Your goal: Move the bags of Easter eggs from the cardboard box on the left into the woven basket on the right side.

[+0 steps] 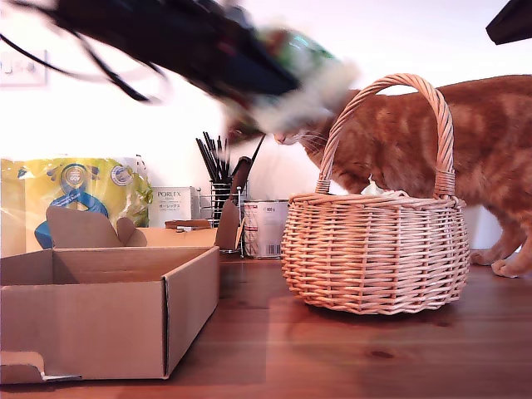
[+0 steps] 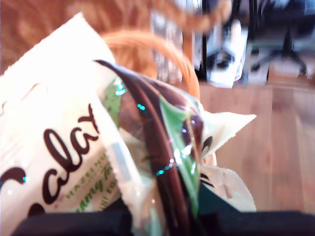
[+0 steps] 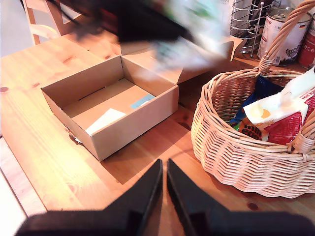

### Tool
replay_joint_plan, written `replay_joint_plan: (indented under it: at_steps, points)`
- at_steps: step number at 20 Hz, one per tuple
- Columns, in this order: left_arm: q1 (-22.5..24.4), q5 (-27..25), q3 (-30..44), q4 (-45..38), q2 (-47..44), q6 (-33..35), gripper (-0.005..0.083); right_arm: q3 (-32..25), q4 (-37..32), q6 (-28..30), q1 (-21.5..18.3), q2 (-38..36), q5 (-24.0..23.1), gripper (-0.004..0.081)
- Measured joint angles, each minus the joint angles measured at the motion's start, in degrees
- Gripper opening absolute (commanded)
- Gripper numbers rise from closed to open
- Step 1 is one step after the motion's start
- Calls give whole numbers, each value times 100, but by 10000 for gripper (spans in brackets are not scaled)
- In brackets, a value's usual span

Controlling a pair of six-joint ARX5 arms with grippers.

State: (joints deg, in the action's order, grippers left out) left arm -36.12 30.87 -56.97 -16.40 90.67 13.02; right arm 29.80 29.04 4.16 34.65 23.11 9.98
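Exterior view: table [image 1: 332, 357] is seen with the cardboard box [image 1: 108, 316] at that view's left and the woven basket [image 1: 374, 249] at its right, well apart. An orange cat [image 1: 399, 141] is seen behind the basket, head close to the handle, just beside the carried load.

Second wrist view: box is shown with no bags left, only a pale slip and a blue scrap on its floor. A red-and-white bag [image 3: 288, 115] and a blue bag [image 3: 263, 88] are already held in the basket.

My first gripper [image 1: 274, 83] is blurred in the air, above and slightly toward the exterior view's left of the basket handle. In the first wrist view the white-and-green bag [image 2: 74, 142] is seen clamped at the jaws, crumpled, with the handle arch directly ahead.

My second gripper [image 3: 163, 184] is seen with its fingers almost touching, nothing between them, hovering over bare table between box and basket.

Risks, judged:
- Bag could catch on the handle arch if the approach is kept this low; snag or basket tip follows.
- Cat could paw or nose the bag, or shift the basket, given how near its head is.
- Release off-centre could land the bag on the rim or on the packets already inside, so it slides out.
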Motion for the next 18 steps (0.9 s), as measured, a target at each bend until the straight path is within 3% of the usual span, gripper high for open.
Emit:
replay_joint_plan:
  at_steps: [9, 18]
  points:
    - [-444, -289, -1853, 138, 1797, -223, 24, 0, -4, 0, 0, 0, 0, -12]
    - [-678, -651, -2098, 275, 2404, -238, 24, 0, -37, 0, 0, 0, 0, -12]
